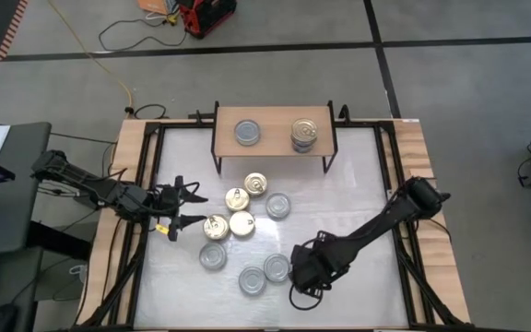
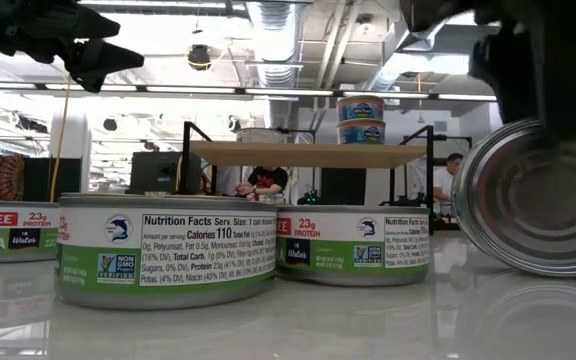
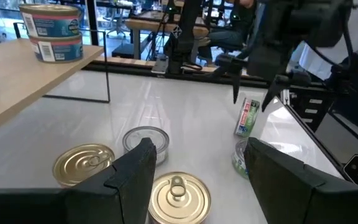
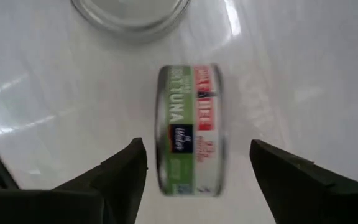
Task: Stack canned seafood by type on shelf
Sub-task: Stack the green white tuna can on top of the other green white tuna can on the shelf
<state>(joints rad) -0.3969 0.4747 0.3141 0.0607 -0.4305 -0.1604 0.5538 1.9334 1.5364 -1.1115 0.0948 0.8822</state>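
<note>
Dark fingers of the right gripper point(image 4: 194, 165) stand spread, one on each side of a tin on its edge point(image 4: 190, 129). This tin has a green and red label with the word TUNA, and it is not flat on the table — it stands on its rim, as the low view also shows near the right side point(image 2: 541, 198). The fingers do not touch it in the right wrist view. In the high view the right gripper point(image 1: 304, 269) is at the front part of the white table point(image 1: 358, 184), just beside two silver-lidded tins point(image 1: 265, 274).

The left gripper point(image 1: 175, 210) is at the left side of the table, fingers also spread apart, holding nothing. From its wrist view, a gold pull-tab tin point(image 3: 179, 196) lies between its fingers point(image 3: 133, 176), with another gold tin point(image 3: 84, 164) and a silver tin point(image 3: 145, 141) near it.

In the middle of the table is a group of loose tins — gold-lidded ones point(image 1: 240, 199) close together and a silver one point(image 1: 277, 205) touching them; three more silver tins lie in front of the group.

On the light-wood shelf point(image 1: 273, 148) at the back, one silver tin point(image 1: 247, 132) stands alone on the left part, and a stack of two tins point(image 1: 305, 134) stands on the right part, well apart from it.
</note>
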